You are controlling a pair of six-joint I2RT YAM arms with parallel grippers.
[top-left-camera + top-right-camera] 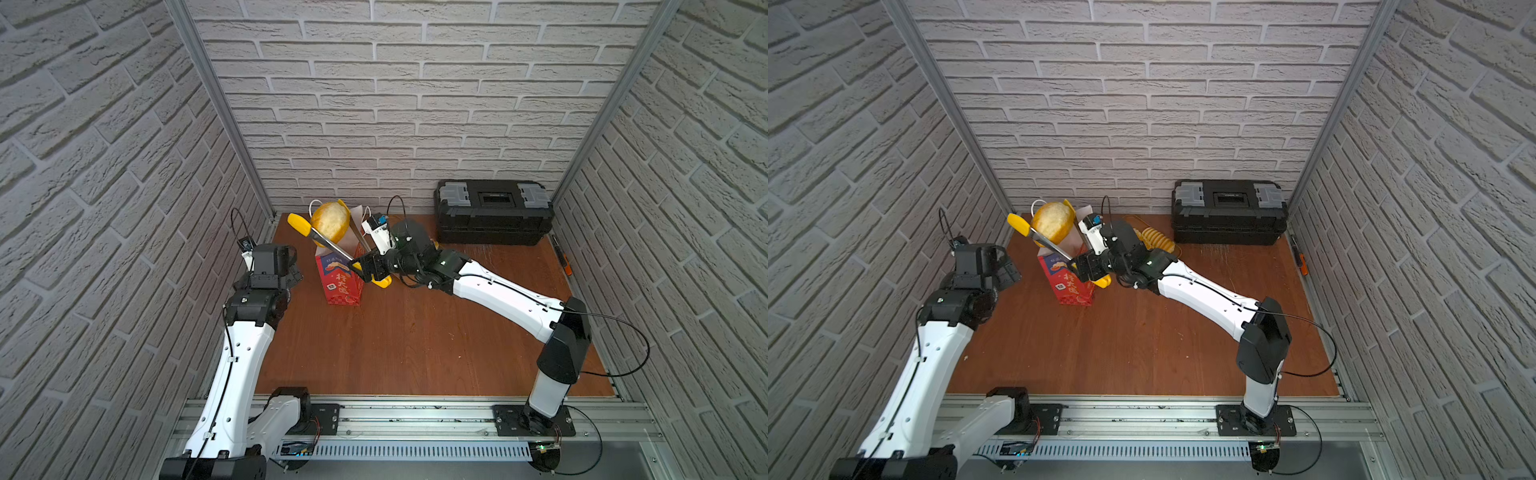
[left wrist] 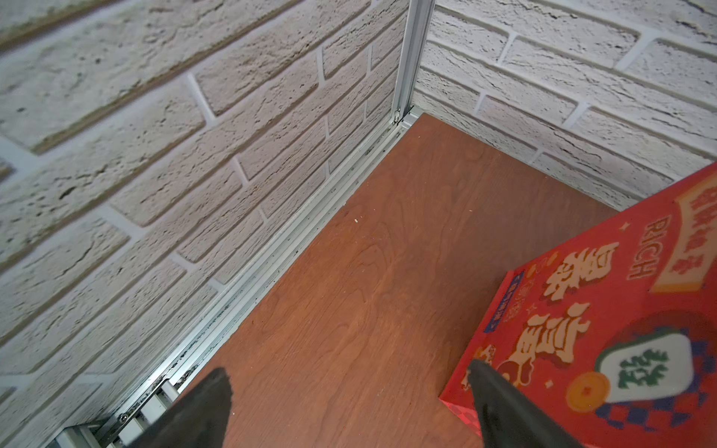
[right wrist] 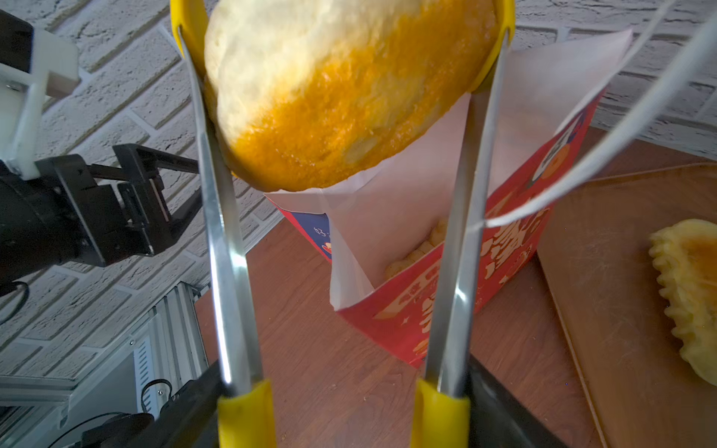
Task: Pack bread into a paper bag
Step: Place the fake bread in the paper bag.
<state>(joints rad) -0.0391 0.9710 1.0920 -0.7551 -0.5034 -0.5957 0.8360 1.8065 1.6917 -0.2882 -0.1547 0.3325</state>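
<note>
A round golden bread bun (image 1: 330, 222) (image 3: 341, 93) is clamped between the yellow tips of metal tongs (image 1: 328, 245) (image 3: 229, 271). It hangs just above the open top of the paper bag (image 1: 338, 278) (image 3: 446, 310). My right gripper (image 1: 370, 268) (image 3: 341, 407) is shut on the tongs' yellow handles, beside the bag. A piece of bread (image 3: 419, 252) lies inside the bag. A ridged spiral roll (image 1: 1156, 241) (image 3: 686, 294) lies behind my right arm. My left gripper (image 1: 293, 270) (image 2: 349, 384) is open and holds nothing, close to the bag's red base (image 2: 620, 310).
The ridged roll rests on a brown wooden tray (image 3: 601, 271) at the back. A black toolbox (image 1: 494, 212) stands in the back right corner. An orange-handled tool (image 1: 563, 262) lies along the right wall. Brick walls close in three sides.
</note>
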